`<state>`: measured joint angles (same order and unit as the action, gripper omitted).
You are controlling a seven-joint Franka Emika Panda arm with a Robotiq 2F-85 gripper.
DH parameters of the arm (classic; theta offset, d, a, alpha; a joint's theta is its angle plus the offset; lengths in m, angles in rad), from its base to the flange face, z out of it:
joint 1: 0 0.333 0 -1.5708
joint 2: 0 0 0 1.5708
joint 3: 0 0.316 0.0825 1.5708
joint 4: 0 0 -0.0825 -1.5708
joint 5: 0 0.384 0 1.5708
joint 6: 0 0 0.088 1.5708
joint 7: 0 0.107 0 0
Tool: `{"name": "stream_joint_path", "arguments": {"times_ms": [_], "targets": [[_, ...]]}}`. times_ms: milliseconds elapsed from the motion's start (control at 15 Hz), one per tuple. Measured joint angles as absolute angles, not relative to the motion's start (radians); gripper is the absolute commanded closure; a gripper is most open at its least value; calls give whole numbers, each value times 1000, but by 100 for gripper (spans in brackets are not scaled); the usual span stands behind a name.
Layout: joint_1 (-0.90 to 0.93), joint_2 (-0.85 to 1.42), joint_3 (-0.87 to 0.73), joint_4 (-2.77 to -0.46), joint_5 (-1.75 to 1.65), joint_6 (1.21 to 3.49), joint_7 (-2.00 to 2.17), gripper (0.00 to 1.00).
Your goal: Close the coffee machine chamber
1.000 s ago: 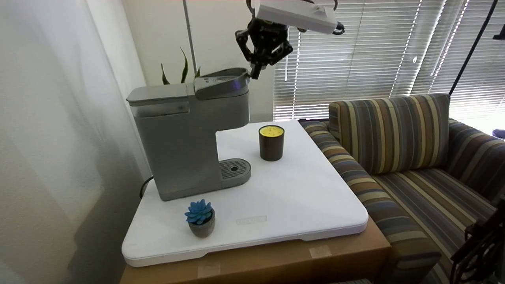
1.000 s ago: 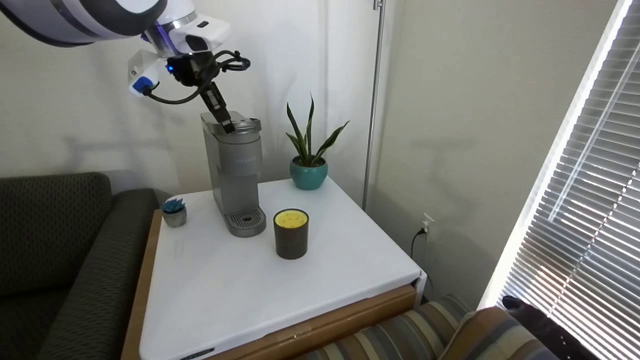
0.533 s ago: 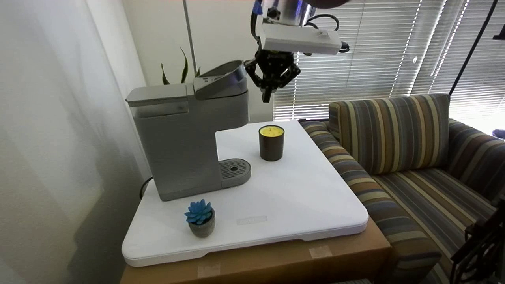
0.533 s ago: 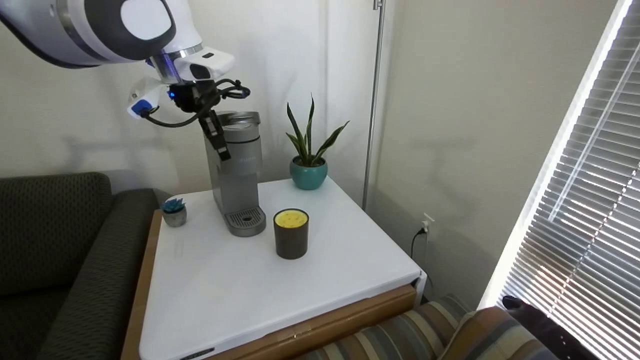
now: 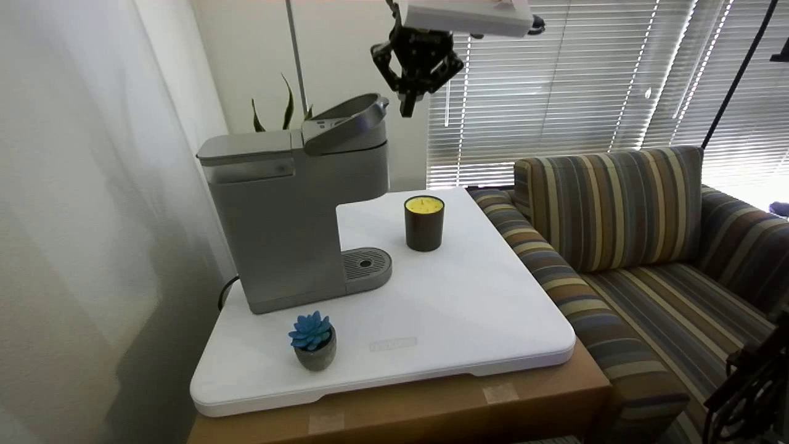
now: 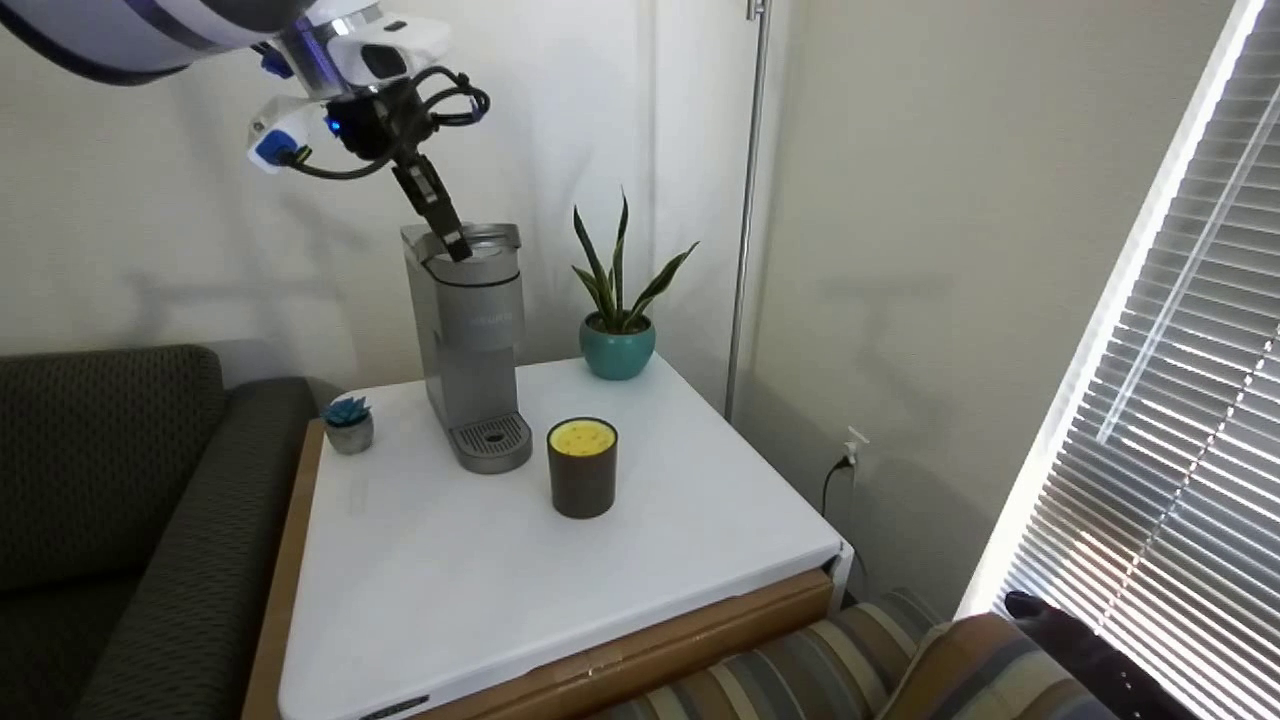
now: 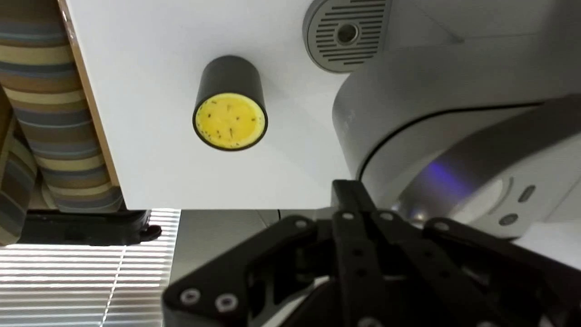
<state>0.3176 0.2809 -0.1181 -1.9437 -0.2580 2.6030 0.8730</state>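
The chamber lid (image 5: 346,132) sits higher than a second ago, tilted up on top of the coffee machine (image 5: 277,240), and in an exterior view we see the gripper (image 5: 407,110) just in front of the lid's raised edge but apart from it, jaws together with nothing held. Half a second ago we were lower, so we read a push that slipped off (the lid may be springy): closing is undone and likely calls for a fresh press from above.
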Motion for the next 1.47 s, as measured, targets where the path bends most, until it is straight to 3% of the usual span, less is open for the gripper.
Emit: {"name": "stream_joint_path", "arguments": {"times_ms": [467, 1467], "targets": [[310, 197, -83, -1936, -351, 2575, 932, 100], [291, 287, -47, -1885, -351, 2580, 933, 100]]}}
